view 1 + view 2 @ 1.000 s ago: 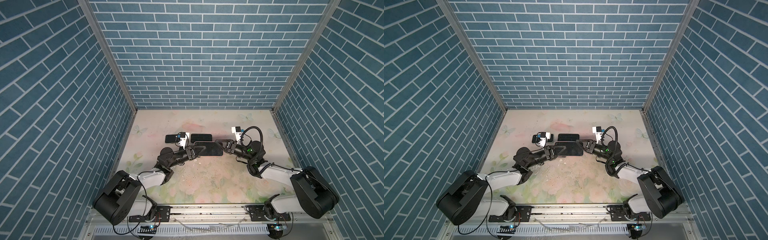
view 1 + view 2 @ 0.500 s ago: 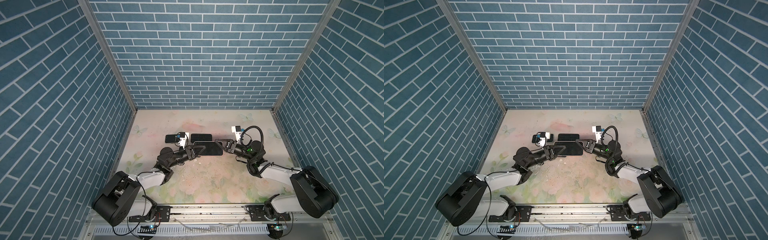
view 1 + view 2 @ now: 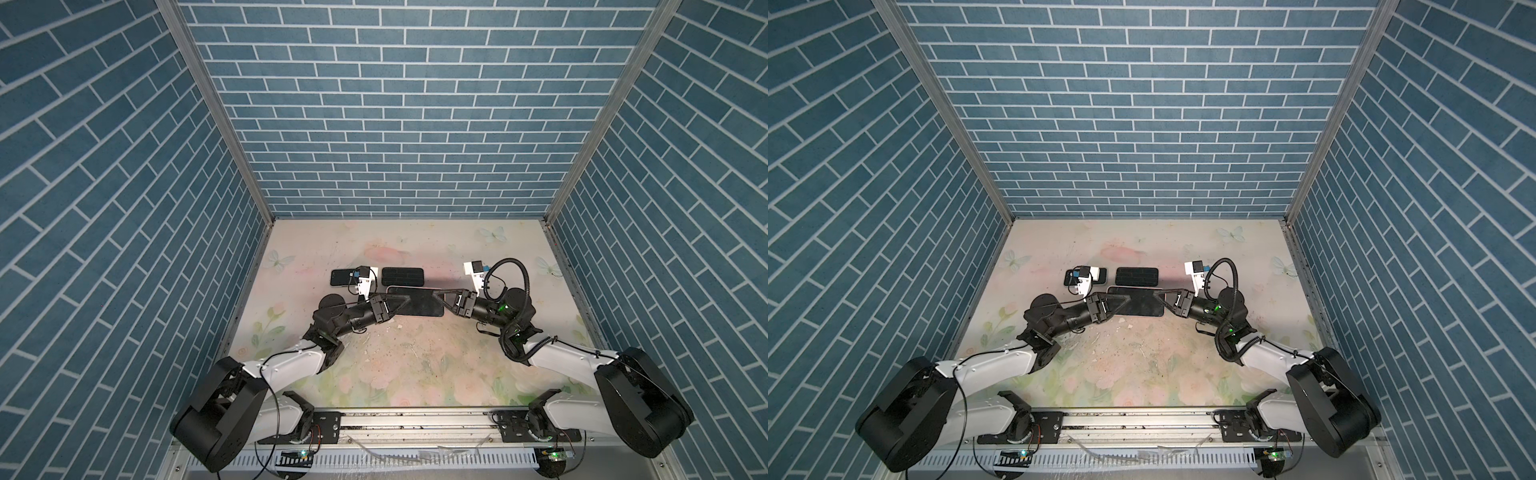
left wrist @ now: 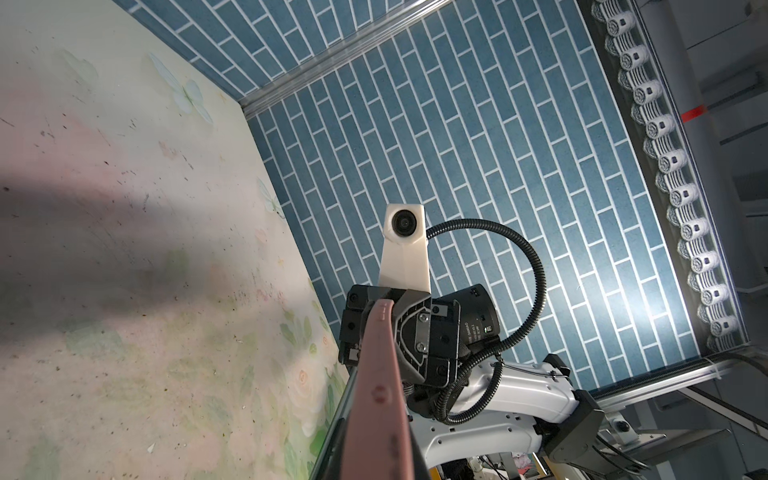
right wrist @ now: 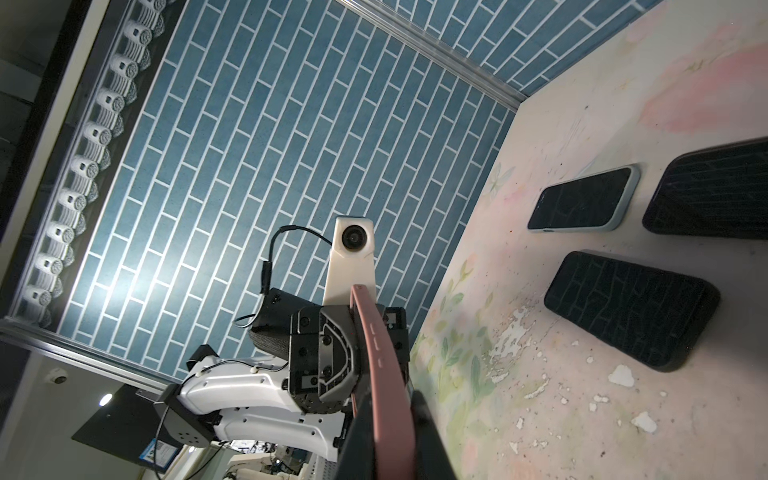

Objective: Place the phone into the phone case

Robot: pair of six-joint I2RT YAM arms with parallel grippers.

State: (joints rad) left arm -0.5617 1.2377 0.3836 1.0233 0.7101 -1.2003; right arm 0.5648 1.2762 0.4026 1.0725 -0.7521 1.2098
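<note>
Blue brick-print walls (image 3: 395, 124) on three sides; floral table (image 3: 374, 365), scuffed and flaking toward the front. Landmark for this entry: ribbed black slab (image 3: 402, 275), flat on the table.

Left of the slab, just beside it: phone in a pale case (image 5: 582, 203), screen up, partly hidden by the left wrist camera (image 3: 363, 276) in both top views.

Front-left of the slab: left gripper (image 3: 409, 298), rolled on its side, jaws clamped on one short end of the pink phone case (image 4: 379, 374).

Just in front of the slab, lifted off the table: the case itself, roughly level and spanned between both arms, its buttoned long edge toward the slab. Dark face up in both top views (phone already seated, or bare lining? cannot tell). The right wrist view shows another black slab (image 5: 631, 307) on the table in front of the landmark, under or near the case.

Front-right of the slab: right gripper (image 3: 434, 292), jaws closed on the opposite short end.

Handling, my judgement: the case looks light, thin, matte and rubbery, so it should be grippy but floppy. Pinched only at its ends, it may bow or twist. The phone should be stiff, heavier, glass-faced, slick and breakable. Hold the case by its end rims, off the button bumps. Take the phone by its long edges, seat one corner first, then press the rim round.
</note>
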